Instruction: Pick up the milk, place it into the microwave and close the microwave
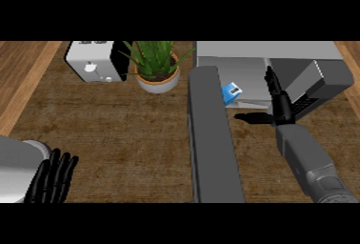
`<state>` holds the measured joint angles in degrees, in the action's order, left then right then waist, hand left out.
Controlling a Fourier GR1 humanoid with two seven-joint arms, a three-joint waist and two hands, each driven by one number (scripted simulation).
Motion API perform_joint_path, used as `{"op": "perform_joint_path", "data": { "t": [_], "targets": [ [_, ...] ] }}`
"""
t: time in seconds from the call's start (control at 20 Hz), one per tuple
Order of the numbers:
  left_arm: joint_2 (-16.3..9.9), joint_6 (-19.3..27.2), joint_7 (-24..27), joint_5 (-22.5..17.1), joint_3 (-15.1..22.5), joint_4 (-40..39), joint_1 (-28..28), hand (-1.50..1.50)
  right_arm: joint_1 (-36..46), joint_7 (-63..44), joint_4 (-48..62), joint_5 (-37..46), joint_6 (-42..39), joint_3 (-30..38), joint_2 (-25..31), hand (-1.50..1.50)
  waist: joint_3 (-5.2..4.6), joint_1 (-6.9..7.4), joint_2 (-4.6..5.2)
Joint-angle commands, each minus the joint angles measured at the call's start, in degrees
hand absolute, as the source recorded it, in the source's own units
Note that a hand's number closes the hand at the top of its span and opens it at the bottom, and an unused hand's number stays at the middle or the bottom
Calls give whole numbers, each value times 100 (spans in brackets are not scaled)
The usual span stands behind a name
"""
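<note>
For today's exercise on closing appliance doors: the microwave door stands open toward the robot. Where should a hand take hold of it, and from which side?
Push rather than grip: the microwave door is a long flat slab with no handle visible. Lay the left hand flat on its left face, near the free end closest to the robot, and sweep rightward round toward the microwave. The milk seems already inside, so probably nothing blocks it.

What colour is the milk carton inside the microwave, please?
Blue and white, seen in the head view: milk carton.

Door (211, 138) hiding milk's (232, 92) left part, milk lying just left of right hand (281, 102) fingers. Left hand (51, 177) running off below its fingers.
</note>
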<state>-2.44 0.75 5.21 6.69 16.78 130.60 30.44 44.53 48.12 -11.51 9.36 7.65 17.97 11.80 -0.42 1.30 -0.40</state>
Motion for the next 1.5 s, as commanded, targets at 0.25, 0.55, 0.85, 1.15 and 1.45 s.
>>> {"op": "perform_joint_path", "data": {
  "t": [0.25,0.55,0.85,1.15,1.45],
  "targets": [
    [59,31,-86,322,584,-112,94,-150,-1066,493,-174,-308,-671,69,-356,-150,46,-97,36],
    [-505,-723,203,-476,242,-205,132,-150,-1803,879,-539,-449,-1297,-3,-311,-150,39,-132,19],
    [-559,-861,145,-40,497,-744,-471,150,-2741,1157,-1055,-499,-2073,-249,-383,-150,33,-216,1],
    [-272,-846,-416,-152,632,-1120,-1228,150,-3495,974,-2248,-753,-2394,-457,-471,-150,31,-238,4],
    [2,-931,-600,121,750,-2096,-2353,150,-4444,854,-3245,-956,-2705,-657,-181,-150,34,-266,26]
  ]
}}
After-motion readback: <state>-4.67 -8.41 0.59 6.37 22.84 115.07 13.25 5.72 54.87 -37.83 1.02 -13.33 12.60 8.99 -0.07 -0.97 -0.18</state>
